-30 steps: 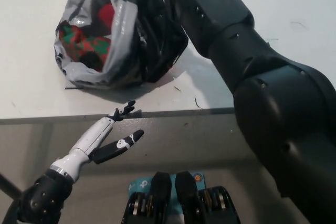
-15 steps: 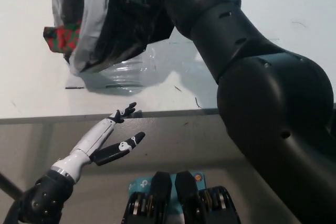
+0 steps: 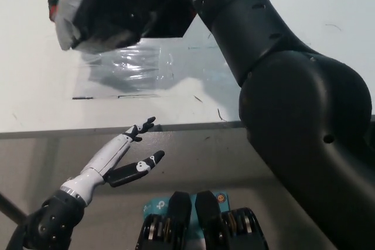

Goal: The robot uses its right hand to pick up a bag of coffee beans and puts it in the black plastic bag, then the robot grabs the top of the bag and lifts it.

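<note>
One view only: your right arm (image 3: 281, 86) is holding the black plastic bag (image 3: 117, 4) aloft off the white table (image 3: 35, 86); its grip is hidden. Your left hand (image 3: 120, 156) is resting below, fingers spread.

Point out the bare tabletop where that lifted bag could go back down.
The white table lies bare left of and below the lifted black plastic bag, down to its front edge, and again at the far right. The black right arm crowds the middle. The left robot hand rests open below the edge.
</note>
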You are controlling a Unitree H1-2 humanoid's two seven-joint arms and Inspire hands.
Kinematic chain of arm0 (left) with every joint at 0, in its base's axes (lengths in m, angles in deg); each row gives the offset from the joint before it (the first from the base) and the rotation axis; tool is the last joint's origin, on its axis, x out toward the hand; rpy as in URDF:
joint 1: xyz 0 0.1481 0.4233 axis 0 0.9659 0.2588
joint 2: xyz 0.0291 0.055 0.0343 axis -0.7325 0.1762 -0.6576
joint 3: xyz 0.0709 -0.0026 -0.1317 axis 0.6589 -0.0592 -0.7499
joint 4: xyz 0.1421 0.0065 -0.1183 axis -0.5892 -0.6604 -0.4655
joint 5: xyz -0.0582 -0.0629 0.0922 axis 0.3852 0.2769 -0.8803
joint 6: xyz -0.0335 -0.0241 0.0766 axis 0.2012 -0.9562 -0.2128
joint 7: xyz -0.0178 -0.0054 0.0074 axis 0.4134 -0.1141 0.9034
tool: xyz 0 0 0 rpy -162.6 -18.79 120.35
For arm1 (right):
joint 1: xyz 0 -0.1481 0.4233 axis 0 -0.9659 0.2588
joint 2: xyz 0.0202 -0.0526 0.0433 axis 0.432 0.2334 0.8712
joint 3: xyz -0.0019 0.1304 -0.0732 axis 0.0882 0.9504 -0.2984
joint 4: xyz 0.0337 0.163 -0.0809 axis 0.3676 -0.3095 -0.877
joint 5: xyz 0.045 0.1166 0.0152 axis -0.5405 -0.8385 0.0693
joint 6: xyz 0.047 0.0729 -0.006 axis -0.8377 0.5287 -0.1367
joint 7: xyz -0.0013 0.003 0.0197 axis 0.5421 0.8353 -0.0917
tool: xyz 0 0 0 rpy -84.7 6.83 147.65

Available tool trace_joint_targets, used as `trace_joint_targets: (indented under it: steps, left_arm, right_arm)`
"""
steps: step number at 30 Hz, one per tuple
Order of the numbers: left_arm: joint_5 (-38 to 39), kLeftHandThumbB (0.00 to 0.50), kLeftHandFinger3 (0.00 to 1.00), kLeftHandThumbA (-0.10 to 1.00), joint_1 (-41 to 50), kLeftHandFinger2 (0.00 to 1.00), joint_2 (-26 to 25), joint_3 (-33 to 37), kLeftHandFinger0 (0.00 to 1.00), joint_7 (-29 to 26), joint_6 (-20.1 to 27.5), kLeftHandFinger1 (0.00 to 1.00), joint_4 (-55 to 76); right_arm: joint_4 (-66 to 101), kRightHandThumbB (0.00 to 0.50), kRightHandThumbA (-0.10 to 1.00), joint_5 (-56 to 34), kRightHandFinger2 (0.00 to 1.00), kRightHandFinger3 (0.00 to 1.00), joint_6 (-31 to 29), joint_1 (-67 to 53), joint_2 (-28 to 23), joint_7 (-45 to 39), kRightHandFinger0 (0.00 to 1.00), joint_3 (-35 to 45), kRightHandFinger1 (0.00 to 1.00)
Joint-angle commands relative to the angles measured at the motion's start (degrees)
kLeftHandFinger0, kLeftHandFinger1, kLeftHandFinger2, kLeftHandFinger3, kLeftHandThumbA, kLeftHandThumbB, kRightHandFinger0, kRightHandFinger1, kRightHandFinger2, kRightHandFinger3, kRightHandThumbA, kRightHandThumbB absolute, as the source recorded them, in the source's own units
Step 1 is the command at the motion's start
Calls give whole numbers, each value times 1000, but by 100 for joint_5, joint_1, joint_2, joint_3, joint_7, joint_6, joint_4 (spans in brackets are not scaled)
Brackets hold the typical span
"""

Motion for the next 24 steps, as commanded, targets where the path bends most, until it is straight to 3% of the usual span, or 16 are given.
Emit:
trace_joint_targets:
  steps: [1,15,24]
  left_arm:
    - [-64,143,1000,699,-74,1000,-106,50,919,89,-104,965,176]
    - [-99,142,1000,605,-43,1000,-66,191,910,107,-179,947,190]
    - [-135,138,1000,552,-48,1000,-69,222,901,114,-215,928,199]
  right_arm:
    - [284,0,500,-884,658,966,-141,773,-198,-81,0,381,186]
    - [507,0,502,-1280,664,1000,-293,1591,-318,188,0,524,214]
    - [454,0,486,-1209,731,1000,-311,1947,-438,154,0,343,215]
